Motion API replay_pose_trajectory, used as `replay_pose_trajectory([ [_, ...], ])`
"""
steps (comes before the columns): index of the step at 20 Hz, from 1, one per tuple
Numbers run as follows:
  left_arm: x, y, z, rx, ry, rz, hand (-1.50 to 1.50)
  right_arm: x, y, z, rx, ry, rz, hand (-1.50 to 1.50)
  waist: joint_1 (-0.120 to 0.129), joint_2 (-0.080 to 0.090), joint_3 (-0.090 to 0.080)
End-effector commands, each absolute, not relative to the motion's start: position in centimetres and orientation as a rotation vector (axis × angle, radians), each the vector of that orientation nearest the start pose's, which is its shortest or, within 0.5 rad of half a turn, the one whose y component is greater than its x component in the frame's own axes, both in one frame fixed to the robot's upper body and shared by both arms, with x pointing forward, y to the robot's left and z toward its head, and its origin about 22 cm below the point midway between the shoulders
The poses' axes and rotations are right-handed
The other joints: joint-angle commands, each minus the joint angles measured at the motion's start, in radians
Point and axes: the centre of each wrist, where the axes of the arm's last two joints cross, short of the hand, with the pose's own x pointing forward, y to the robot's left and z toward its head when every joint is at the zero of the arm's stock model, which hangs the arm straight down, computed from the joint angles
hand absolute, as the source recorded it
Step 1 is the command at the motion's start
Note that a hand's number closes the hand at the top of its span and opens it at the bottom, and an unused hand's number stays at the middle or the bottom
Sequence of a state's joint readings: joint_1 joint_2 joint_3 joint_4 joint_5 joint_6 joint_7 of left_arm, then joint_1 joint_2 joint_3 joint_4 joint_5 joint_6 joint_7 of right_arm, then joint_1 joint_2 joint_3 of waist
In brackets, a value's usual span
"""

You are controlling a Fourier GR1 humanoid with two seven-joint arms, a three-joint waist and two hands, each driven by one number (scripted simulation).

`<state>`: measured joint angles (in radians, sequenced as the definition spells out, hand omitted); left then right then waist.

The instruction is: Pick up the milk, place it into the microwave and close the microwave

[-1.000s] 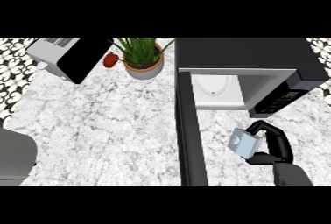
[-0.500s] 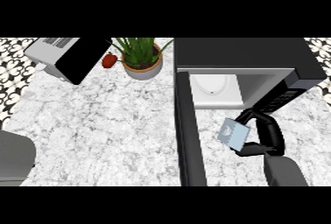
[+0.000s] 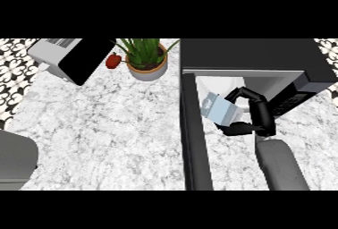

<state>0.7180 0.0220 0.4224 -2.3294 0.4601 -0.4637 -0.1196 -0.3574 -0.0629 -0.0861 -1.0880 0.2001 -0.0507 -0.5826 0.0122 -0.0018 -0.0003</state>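
Right hand [image 3: 260, 115] — its fingers are clamping round the milk [image 3: 220, 110], holding it tilted at the mouth of the microwave [image 3: 251, 53]; the door [image 3: 193, 143] is standing open over the tabletop [image 3: 112, 127].

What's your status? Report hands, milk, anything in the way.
Right hand curled round milk. Left hand out of view. Milk at mouth of microwave, not set down. Door open, nothing blocking seen.

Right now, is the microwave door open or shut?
Open. The door sticks out from the microwave; its white inside shows behind the milk.
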Motion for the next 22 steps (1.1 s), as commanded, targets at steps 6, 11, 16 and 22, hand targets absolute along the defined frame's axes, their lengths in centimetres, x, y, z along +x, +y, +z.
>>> replay_pose_trajectory([
  [6, 5.5, 33.7, 10.0, 0.04, -1.931, 0.076, -1.5, 39.5, -19.6, 2.2, -0.351, -1.932, 0.408, 1.5, 0.018, 0.009, 0.001],
  [11, 5.0, 32.8, 11.0, 0.031, -1.939, 0.048, -1.5, 41.1, -19.1, 1.2, -0.472, -1.903, 0.434, 1.5, 0.036, 0.014, 0.002],
  [16, 6.3, 33.0, 11.1, 0.023, -1.958, 0.03, -1.5, 42.5, -18.7, 1.8, -0.547, -1.88, 0.393, 1.5, 0.048, 0.022, 0.002],
  [22, 6.5, 33.8, 10.2, 0.017, -1.954, 0.033, -1.5, 43.3, -22.6, 3.0, -0.787, -1.927, 0.367, 1.5, 0.074, 0.035, 0.003],
])
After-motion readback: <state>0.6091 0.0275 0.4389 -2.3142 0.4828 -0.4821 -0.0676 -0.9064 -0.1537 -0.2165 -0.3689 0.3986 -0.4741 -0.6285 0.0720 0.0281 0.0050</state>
